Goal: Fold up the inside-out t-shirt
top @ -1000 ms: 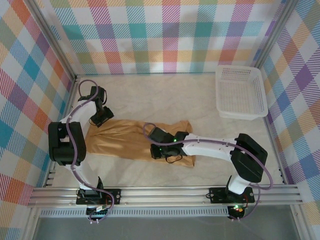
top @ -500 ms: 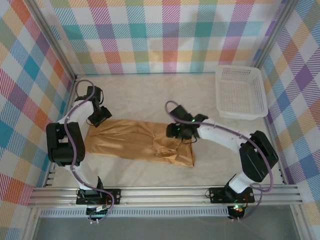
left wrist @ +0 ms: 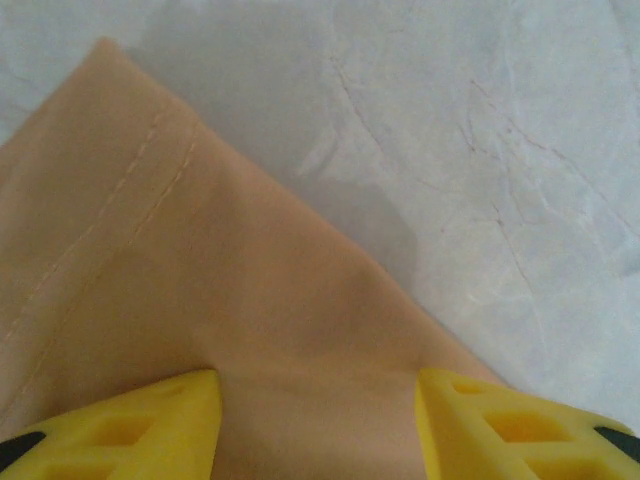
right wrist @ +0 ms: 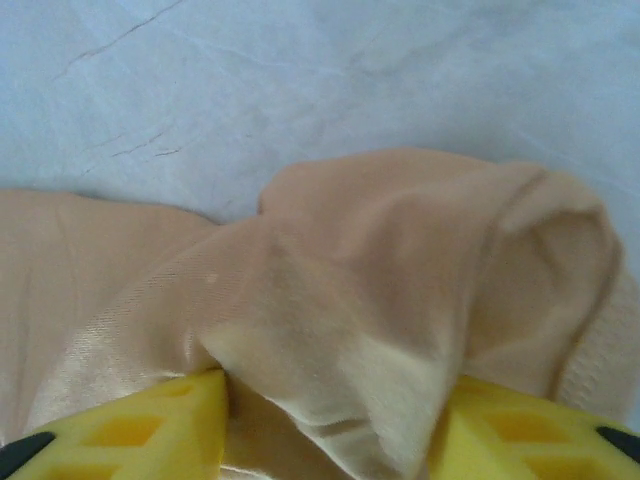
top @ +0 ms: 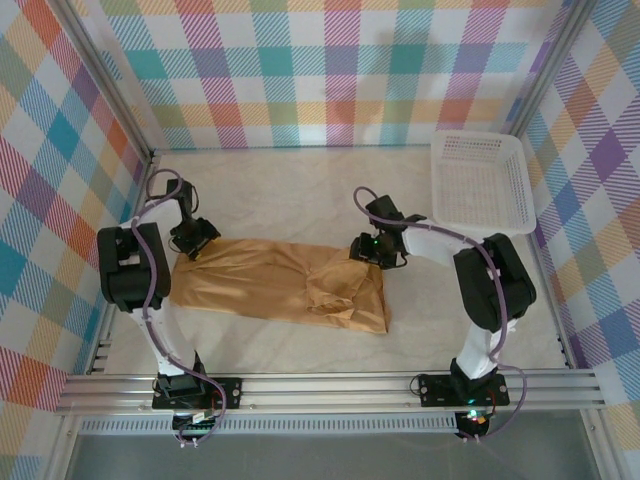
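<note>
**Inspector:** Top view first. Where is the garment?

**Assistant:** The inside-out t-shirt (top: pixel 265 280) lies as a long tan band across the middle of the table (top: pixel 300 195), rumpled towards its right end. The left gripper (top: pixel 190 243) is at its far left corner and the right gripper (top: pixel 372 250) at its far right corner. A white mesh basket (top: pixel 485 228) stands at the far right, well apart from the cloth.

**Inspector:** Left wrist view?

**Assistant:** The left gripper (left wrist: pixel 315 420) has its jaws about half apart. Flat cloth of the t-shirt (left wrist: pixel 200 280) lies between the yellow fingers (left wrist: pixel 130 430). No pinch or lift is visible. A stitched hem (left wrist: pixel 110 230) runs to a corner, with bare table (left wrist: pixel 480 150) on the right.

**Inspector:** Right wrist view?

**Assistant:** The right gripper (right wrist: pixel 330 420) is closing its jaws on a thick bunch of the t-shirt (right wrist: pixel 400 250). The fabric fills the gap, touches both fingers (right wrist: pixel 130 425) and humps up beyond them. Bare table (right wrist: pixel 300 80) lies farther on.
</note>
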Motion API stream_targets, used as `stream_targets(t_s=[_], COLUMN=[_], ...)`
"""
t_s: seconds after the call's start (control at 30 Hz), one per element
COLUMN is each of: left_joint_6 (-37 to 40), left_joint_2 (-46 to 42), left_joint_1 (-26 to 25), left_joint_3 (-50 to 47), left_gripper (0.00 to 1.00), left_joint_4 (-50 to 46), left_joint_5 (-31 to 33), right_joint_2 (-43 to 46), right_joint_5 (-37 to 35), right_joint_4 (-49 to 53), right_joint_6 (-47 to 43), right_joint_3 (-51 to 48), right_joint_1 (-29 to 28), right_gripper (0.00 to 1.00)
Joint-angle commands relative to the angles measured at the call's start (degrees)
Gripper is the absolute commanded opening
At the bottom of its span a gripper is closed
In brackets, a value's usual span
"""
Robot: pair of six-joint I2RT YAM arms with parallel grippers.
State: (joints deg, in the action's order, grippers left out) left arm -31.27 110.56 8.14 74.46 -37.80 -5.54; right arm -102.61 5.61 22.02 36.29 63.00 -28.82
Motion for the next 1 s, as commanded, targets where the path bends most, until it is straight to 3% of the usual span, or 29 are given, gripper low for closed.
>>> stream_targets(t_s=[0.0,0.07,0.2,0.43,0.47,0.53,0.6,0.77,0.87,0.97], left_joint_6=[-0.5,0.0,1.0,0.9,0.8,0.7,0.7,1.5,1.9,2.1], left_joint_2=[2.1,3.1,3.8,3.3,3.0,2.6,2.0,-0.5,-4.4,-8.6], left_joint_1=[0.9,1.8,4.5,5.2,5.0,4.4,3.6,2.6,1.9,1.2], left_joint_3=[2.5,3.1,3.1,2.3,2.3,2.6,3.2,4.4,4.0,3.1], left_gripper=[0.54,0.54,0.54,0.53,0.53,0.53,0.55,0.65,0.66,0.66], left_joint_4=[0.5,-0.4,-2.5,-2.1,-1.9,-1.9,-2.4,-5.0,-6.4,-7.1], left_joint_5=[-1.0,0.2,5.4,5.8,5.4,4.5,4.6,6.2,8.8,9.7], right_joint_2=[-1.1,-0.6,2.0,3.0,2.2,0.2,-1.8,-1.3,0.7,0.2], right_joint_5=[2.4,1.2,-1.7,-0.1,1.0,3.2,4.7,3.6,5.4,4.9], right_joint_4=[-2.6,-0.9,6.9,11.2,11.1,11.1,11.0,13.4,11.8,11.9], right_joint_6=[0.1,-0.3,-3.0,-6.0,-6.2,-6.2,-5.9,-5.7,-5.7,-5.4], right_joint_3=[2.0,2.8,5.3,6.3,7.0,8.7,10.2,10.2,7.0,5.0], right_joint_1=[0.7,1.3,3.3,6.1,6.1,6.1,6.2,6.1,5.7,3.3], right_gripper=[0.28,0.13,0.01,0.00,0.06,0.35,0.55,0.71,0.88,0.93])
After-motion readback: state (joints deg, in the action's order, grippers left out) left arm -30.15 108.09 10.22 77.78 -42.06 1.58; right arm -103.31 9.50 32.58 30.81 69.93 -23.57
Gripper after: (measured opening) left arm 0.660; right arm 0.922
